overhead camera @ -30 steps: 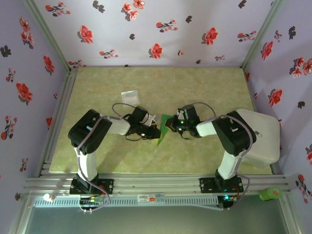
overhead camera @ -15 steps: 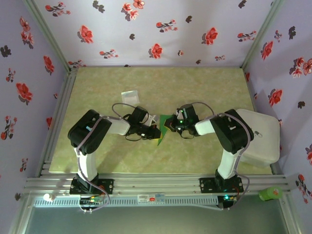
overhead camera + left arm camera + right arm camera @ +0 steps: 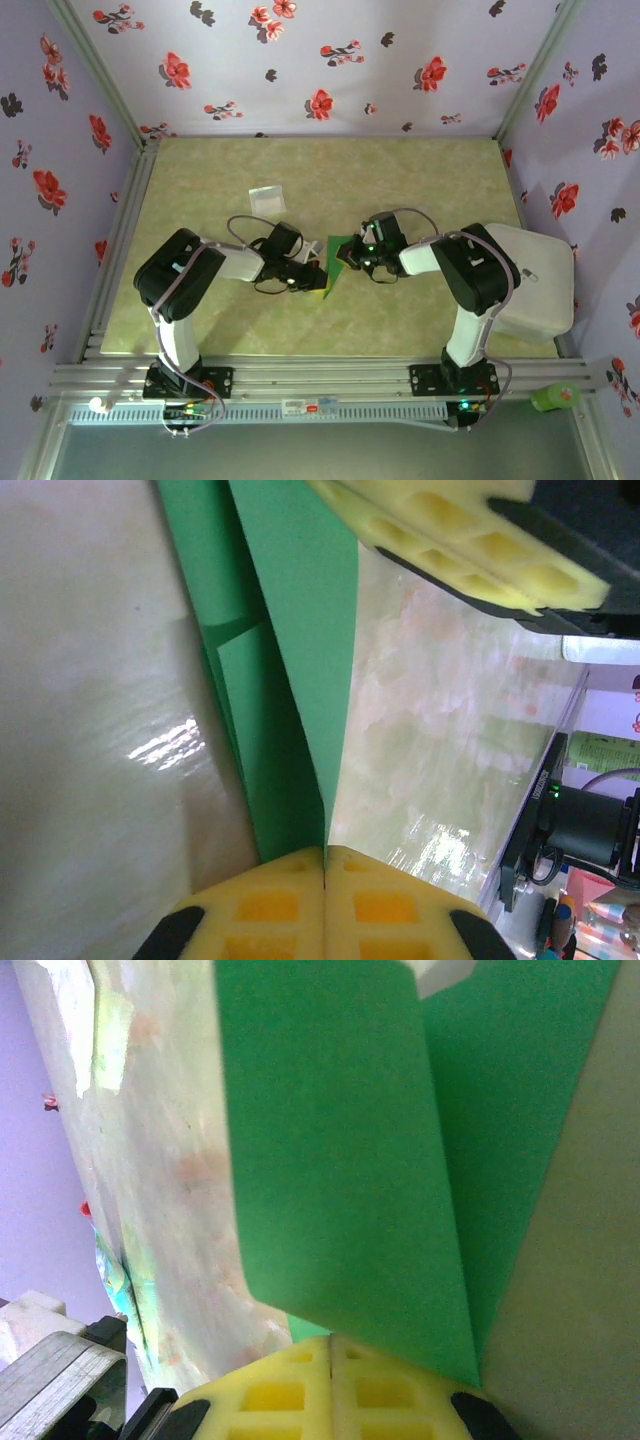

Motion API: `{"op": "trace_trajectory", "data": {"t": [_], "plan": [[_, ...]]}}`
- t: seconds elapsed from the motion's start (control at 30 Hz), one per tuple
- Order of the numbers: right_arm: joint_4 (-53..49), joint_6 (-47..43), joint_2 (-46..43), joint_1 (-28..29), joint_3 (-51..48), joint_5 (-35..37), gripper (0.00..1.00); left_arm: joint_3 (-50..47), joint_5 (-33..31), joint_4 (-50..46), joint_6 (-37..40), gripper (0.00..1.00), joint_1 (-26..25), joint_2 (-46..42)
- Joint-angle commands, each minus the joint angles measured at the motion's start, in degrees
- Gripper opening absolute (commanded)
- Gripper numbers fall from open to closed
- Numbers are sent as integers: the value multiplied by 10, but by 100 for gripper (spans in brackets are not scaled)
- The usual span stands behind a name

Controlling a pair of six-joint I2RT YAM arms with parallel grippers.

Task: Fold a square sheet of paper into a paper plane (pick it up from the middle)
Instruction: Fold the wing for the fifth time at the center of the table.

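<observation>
The bright green sheet of paper [image 3: 336, 262] is folded into a narrow, layered shape with a point toward the near edge, held just above the table's middle. My left gripper [image 3: 317, 279] is shut on its lower edge; in the left wrist view the paper [image 3: 290, 680] runs straight into the closed yellow pads [image 3: 325, 856]. From the other side, my right gripper [image 3: 353, 256] is shut on the upper part, and a curved green flap [image 3: 340, 1160] rises out of its closed pads [image 3: 332, 1343]. The right gripper's fingers [image 3: 460, 540] show at the top of the left wrist view.
A small pale square packet [image 3: 266, 196] lies on the table behind the left arm. A white box [image 3: 540, 285] sits at the right edge, and a green bottle [image 3: 555, 397] lies on the near rail. Floral walls close in three sides.
The left arm has shifted slightly left and toward the near edge with the paper's lower end. The right gripper edged a little left. Both grips held.
</observation>
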Motion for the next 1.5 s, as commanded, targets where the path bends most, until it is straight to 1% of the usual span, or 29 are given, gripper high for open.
{"op": "trace_trajectory", "data": {"t": [0.0, 0.1, 0.17, 0.23, 0.53, 0.73, 0.8, 0.83, 1.03, 1.07, 1.17, 1.37, 1.4, 1.47], "plan": [[-63, -18, 35, 6, 1, 47, 5, -16, 29, -25, -1, 0, -4, -12], [-90, -26, 37, 8, 6, 57, 5, -17, 39, -32, 7, 0, -4, -8], [-103, -31, 36, 8, 8, 62, 5, -22, 40, -34, 9, 5, -5, -11], [-114, -34, 35, 9, 8, 70, 5, -26, 45, -31, 8, 6, -5, -16], [-130, -39, 34, 13, 12, 77, 4, -32, 58, -15, 1, 8, -5, -33], [-146, -45, 35, 16, 18, 81, 4, -41, 59, -9, 1, 7, -5, -30], [-149, -46, 36, 17, 19, 82, 3, -45, 60, -9, 5, 1, -5, -26], [-152, -47, 37, 17, 21, 83, 3, -47, 60, -9, 6, 0, -4, -25], [-169, -51, 40, 20, 25, 91, 3, -48, 84, -23, 24, 0, -6, -12], [-171, -52, 40, 20, 27, 92, 3, -49, 84, -25, 25, 4, -5, -11], [-180, -55, 42, 21, 30, 94, 3, -54, 84, -23, 26, 9, -5, -18], [-191, -58, 44, 23, 34, 97, 2, -53, 85, -20, 24, 9, -5, -24], [-191, -58, 44, 23, 34, 97, 3, -53, 87, -21, 25, 8, -5, -22], [-192, -58, 44, 24, 34, 98, 3, -52, 88, -28, 29, 2, -5, -20]]}}
